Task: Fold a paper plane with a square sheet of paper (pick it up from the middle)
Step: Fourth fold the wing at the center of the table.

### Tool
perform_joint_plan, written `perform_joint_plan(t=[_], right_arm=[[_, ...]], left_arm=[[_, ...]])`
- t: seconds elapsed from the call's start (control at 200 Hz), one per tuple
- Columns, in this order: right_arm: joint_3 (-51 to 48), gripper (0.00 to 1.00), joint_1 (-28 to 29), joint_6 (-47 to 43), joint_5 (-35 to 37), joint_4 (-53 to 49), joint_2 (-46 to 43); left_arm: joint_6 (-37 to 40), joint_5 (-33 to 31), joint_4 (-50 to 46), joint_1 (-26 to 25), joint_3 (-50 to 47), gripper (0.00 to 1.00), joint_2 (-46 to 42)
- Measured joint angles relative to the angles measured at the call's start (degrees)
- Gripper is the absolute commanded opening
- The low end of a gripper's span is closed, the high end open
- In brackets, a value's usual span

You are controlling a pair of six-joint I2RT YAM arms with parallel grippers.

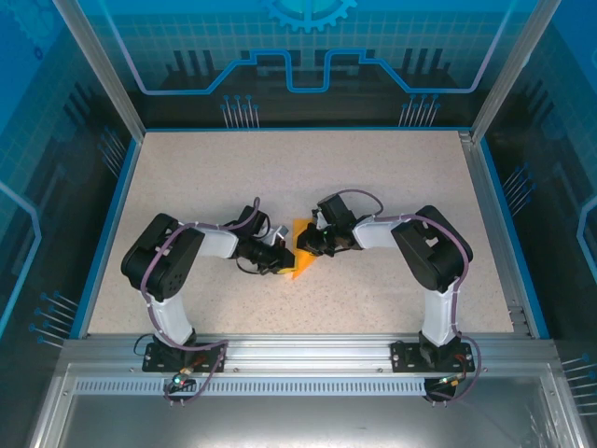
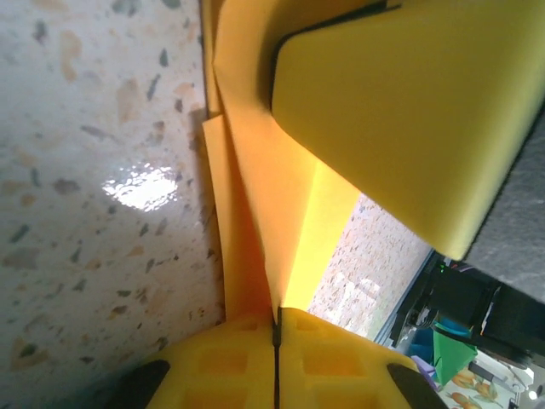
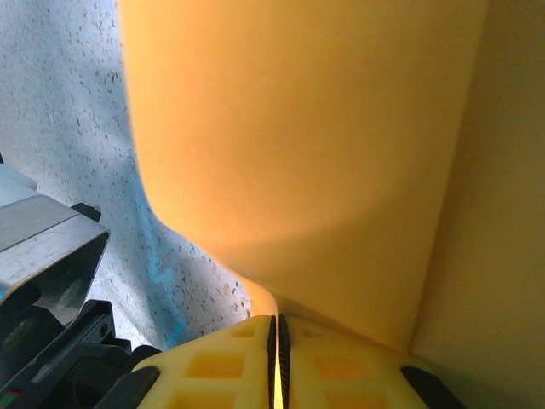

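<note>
The orange sheet of paper [image 1: 298, 254], part-folded into an angular shape, sits at the table's middle between both grippers. My left gripper [image 1: 285, 258] comes at it from the left and is shut on its edge; in the left wrist view the paper [image 2: 272, 213] rises in folded layers from the closed gripper [image 2: 277, 322]. My right gripper [image 1: 302, 241] meets the paper from the right and is also shut on it; the paper [image 3: 306, 145] curves up from the closed gripper [image 3: 276, 328]. A yellow finger [image 2: 409, 111] of the right gripper presses against the paper in the left wrist view.
The speckled tabletop [image 1: 308, 177] stretches around the arms inside a blue-edged frame [image 1: 101, 224]. A metal rail [image 1: 308, 350] runs along the near edge by the arm bases. The left arm's black body [image 3: 51, 341] lies close beside my right gripper.
</note>
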Motion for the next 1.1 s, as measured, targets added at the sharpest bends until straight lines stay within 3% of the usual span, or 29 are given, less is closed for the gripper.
perform_joint_plan(t=[0.13, 0.2, 0.345, 0.635, 0.78, 1.005, 1.095], right_arm=[[0.07, 0.13, 0.00, -0.24, -0.02, -0.13, 0.04], [0.11, 0.13, 0.00, -0.26, -0.07, -0.17, 0.13], [0.28, 0.13, -0.09, -0.46, -0.59, -0.31, 0.33], [0.52, 0.13, -0.13, -0.66, -0.87, -0.66, 0.48], [0.79, 0.13, -0.11, -0.79, -0.90, -1.03, 0.61], [1.62, 0.12, -0.11, -1.09, -1.97, -1.66, 1.31], [1.70, 0.12, -0.11, -1.11, -2.21, -1.66, 1.40]], left_arm=[[0.02, -0.28, -0.22, -0.13, 0.00, 0.05, 0.00], [0.11, -0.46, -0.31, -0.17, 0.00, 0.13, 0.00], [0.13, -0.87, -0.42, -0.52, -0.13, 0.16, -0.63], [0.39, -2.95, -2.32, -1.22, -0.13, 0.01, -1.14], [0.39, -4.22, -3.26, -1.66, 0.13, 0.00, -1.55], [0.33, -5.81, -5.20, -2.10, 0.59, 0.15, -2.14], [0.35, -6.78, -5.81, -2.71, 0.66, 0.15, -2.71]])
